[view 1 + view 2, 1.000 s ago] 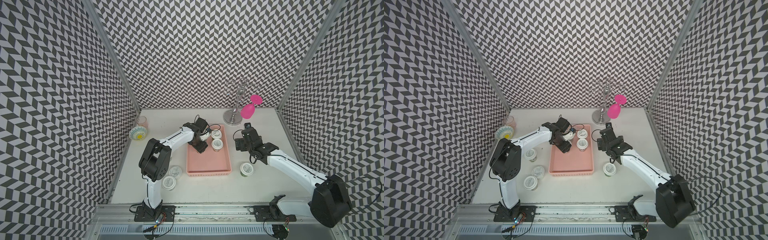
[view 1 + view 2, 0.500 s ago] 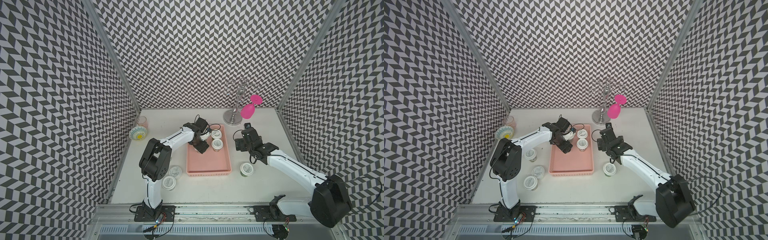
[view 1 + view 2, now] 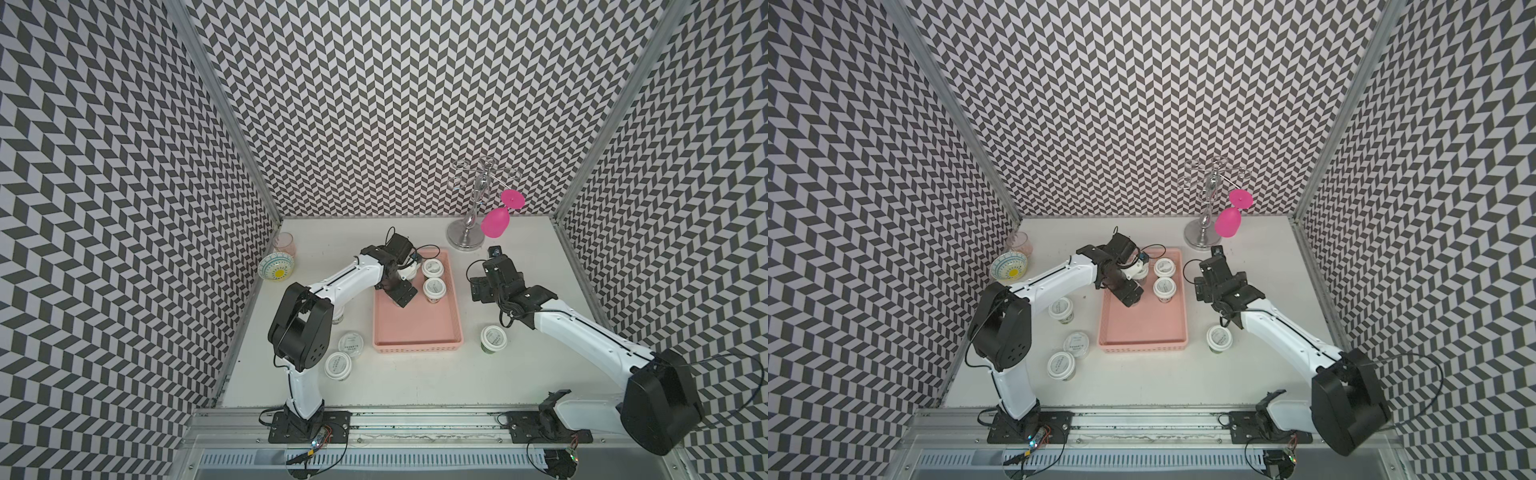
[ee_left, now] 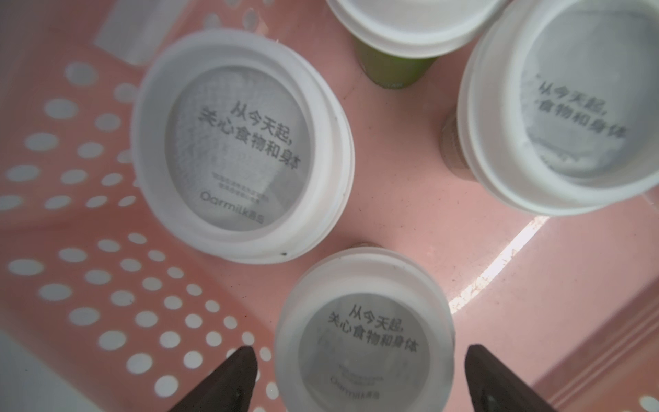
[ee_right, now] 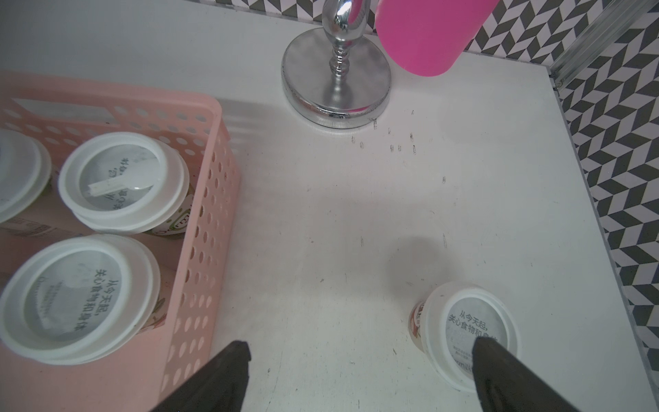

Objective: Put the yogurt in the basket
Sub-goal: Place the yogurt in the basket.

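Basket (image 3: 417, 345): pink, mid-surface (image 3: 415, 374).
Yogurt in basket: four cups (image 4: 246, 146) upright at its far end.
Yogurt outside: three cups (image 3: 1076, 344) left of basket, one (image 3: 493, 337) right of it, one (image 5: 460, 321) by the right fingers.
Left fingers (image 4: 228, 388): spread wide either side of a basket cup (image 4: 363, 342), clear of it.
Right fingers (image 5: 214, 381): wide, empty, over bare surface.

The light was bright and soft. A shiny streak crossed the basket (image 4: 392, 214) floor. The nearest yogurt (image 4: 363, 342) looked blurry.
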Action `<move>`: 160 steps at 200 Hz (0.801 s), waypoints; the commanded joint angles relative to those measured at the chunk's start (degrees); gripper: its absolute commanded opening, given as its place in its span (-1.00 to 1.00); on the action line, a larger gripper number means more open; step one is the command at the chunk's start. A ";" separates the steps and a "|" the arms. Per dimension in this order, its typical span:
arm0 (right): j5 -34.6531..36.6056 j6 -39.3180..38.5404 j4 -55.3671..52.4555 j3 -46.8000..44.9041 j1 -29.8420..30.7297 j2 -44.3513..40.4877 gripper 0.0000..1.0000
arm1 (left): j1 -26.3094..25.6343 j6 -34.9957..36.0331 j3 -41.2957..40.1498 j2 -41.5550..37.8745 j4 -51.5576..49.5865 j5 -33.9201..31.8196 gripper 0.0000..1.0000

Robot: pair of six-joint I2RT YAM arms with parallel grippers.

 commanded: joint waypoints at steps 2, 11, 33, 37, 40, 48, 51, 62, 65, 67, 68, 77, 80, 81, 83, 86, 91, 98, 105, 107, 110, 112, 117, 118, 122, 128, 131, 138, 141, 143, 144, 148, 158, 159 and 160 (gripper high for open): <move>1.26 0.26 2.24 -0.65 -0.14 -1.47 0.98 | -0.03 0.66 -0.93 -3.70 0.89 -1.34 0.91; 1.46 0.29 2.21 -0.62 -0.12 -1.44 0.99 | 0.10 0.67 -1.05 -4.45 1.04 -1.75 0.92; 2.10 0.57 1.97 -0.57 -0.15 -1.16 0.99 | 0.59 0.83 -1.27 -6.83 1.23 -2.48 0.95; 2.16 0.70 1.90 -0.56 -0.22 -1.10 0.99 | 0.75 0.84 -1.36 -7.35 1.29 -2.64 0.97; 2.20 0.75 1.83 -0.50 -0.25 -1.10 0.99 | 0.83 0.85 -1.37 -7.73 1.39 -2.73 0.99; 2.09 1.01 1.71 -0.51 -0.64 -0.98 0.99 | 1.10 0.85 -1.68 -8.75 1.61 -2.86 1.00; 2.01 1.11 1.69 -0.49 -0.75 -0.96 0.99 | 1.25 0.85 -1.87 -9.18 1.67 -2.86 1.00; 1.73 1.54 1.59 -0.57 -1.31 -0.91 0.99 | 1.95 0.86 -2.49 -10.67 2.05 -2.79 1.00; 1.56 1.66 1.60 -0.57 -1.45 -0.87 0.99 | 2.17 0.92 -2.66 -11.11 2.14 -2.78 1.00; 1.48 1.76 1.60 -0.57 -1.59 -0.78 0.99 | 2.36 0.93 -2.75 -11.38 2.24 -2.78 1.00; 1.45 1.81 1.60 -0.57 -1.66 -0.81 0.99 | 2.40 0.93 -2.85 -11.56 2.28 -2.78 1.00; 0.93 2.25 1.51 -0.51 -2.21 -0.68 0.99 | 3.34 0.91 -3.36 -12.62 2.66 -2.61 1.00; 0.78 2.32 1.43 -0.50 -2.44 -0.67 0.99 | 3.61 0.89 -3.51 -13.01 2.79 -2.52 1.00; 0.75 2.40 1.43 -0.49 -2.57 -0.67 0.99 | 3.68 0.87 -3.54 -13.08 2.82 -2.47 1.00; 0.64 2.50 1.43 -0.49 -2.64 -0.64 0.99 | 3.97 0.85 -3.63 -13.30 2.89 -2.37 1.00; 0.51 2.58 1.38 -0.49 -2.83 -0.59 0.99 | 4.27 0.77 -3.80 -13.68 3.00 -2.15 1.00; 0.45 2.84 1.34 -0.49 -3.30 -0.51 0.99 | 4.76 0.68 -4.04 -14.23 3.26 -1.87 0.99; 0.45 3.11 1.21 -0.49 -3.63 -0.36 0.99 | 5.65 0.52 -4.53 -14.97 3.56 -1.43 1.00; 0.45 3.37 1.10 -0.49 -4.10 -0.22 0.99 | 6.48 0.36 -5.02 -15.61 4.03 -0.98 1.00; 0.45 3.46 1.08 -0.49 -4.17 -0.18 0.99 | 6.76 0.33 -5.23 -15.82 4.14 -0.88 1.00; 0.45 3.59 1.03 -0.53 -4.32 -0.03 0.99 | 7.05 0.31 -5.50 -16.18 4.38 -0.77 1.00; 0.45 3.63 1.00 -0.50 -4.42 0.00 0.99 | 7.30 0.23 -5.70 -16.38 4.58 -0.69 1.00; 0.45 3.86 0.92 -0.49 -4.82 0.17 0.99 | 7.82 0.15 -6.20 -16.88 4.95 -0.54 1.00; 0.45 3.87 0.91 -0.49 -4.86 0.19 0.99 | 7.98 0.15 -6.29 -16.99 5.05 -0.51 1.00; 0.41 4.05 0.81 -0.50 -5.17 0.42 0.99 | 8.37 0.06 -6.72 -17.46 5.45 -0.49 1.00; 0.30 4.37 0.74 -0.44 -5.60 0.63 0.99 | 8.98 -0.06 -7.19 -18.03 5.99 -0.47 1.00; 0.24 4.53 0.70 -0.40 -5.79 0.79 0.99 | 9.32 -0.04 -7.55 -18.31 6.20 -0.49 1.00; -0.10 4.86 0.56 -0.40 -6.38 1.05 0.99 | 9.89 -0.12 -8.26 -18.89 6.88 -0.57 0.99; -0.22 4.99 0.48 -0.33 -6.57 1.21 0.99 | 10.08 -0.23 -8.57 -19.15 7.18 -0.58 1.00; -0.35 5.19 0.46 -0.32 -6.74 1.25 0.99 | 10.28 -0.26 -8.73 -19.24 7.34 -0.64 1.00; -0.39 5.32 0.46 -0.31 -6.83 1.30 0.99 | 10.35 -0.28 -8.83 -19.35 7.43 -0.66 1.00; -0.56 5.65 0.39 -0.27 -7.17 1.46 0.99 | 10.63 -0.30 -9.19 -19.58 7.78 -0.67 1.00; -0.85 6.38 0.03 0.02 -7.80 1.84 0.99 | 11.46 -0.51 -9.78 -20.13 8.36 -0.67 1.00; -0.86 6.45 -0.02 0.03 -7.89 1.86 0.99 | 11.56 -0.49 -9.79 -20.19 8.42 -0.67 1.00; -0.91 6.48 -0.04 0.08 -7.93 1.92 0.99 | 11.65 -0.53 -9.85 -20.18 8.45 -0.62 0.99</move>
